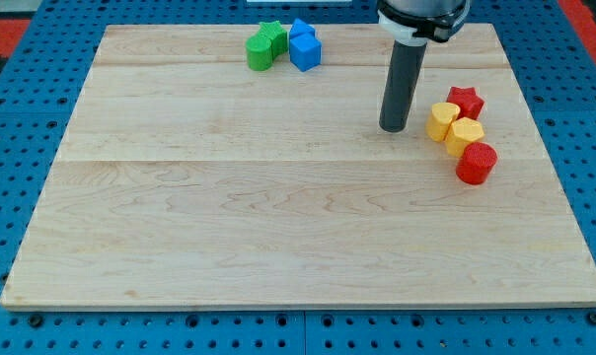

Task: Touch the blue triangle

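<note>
Two blue blocks sit together near the view's top, left of centre: a smaller one [299,30] behind that may be the triangle, and a blockier one [306,52] in front; their shapes are hard to make out. My tip [394,127] rests on the wooden board [278,217] well to the right of and below them, apart from both. It stands just left of a yellow block [439,120], with a small gap between.
Two green blocks [265,46] touch the blue ones on their left. At the view's right a red star [466,101], a yellow hexagon [465,135] and a red cylinder [476,164] cluster with the yellow block. Blue pegboard surrounds the board.
</note>
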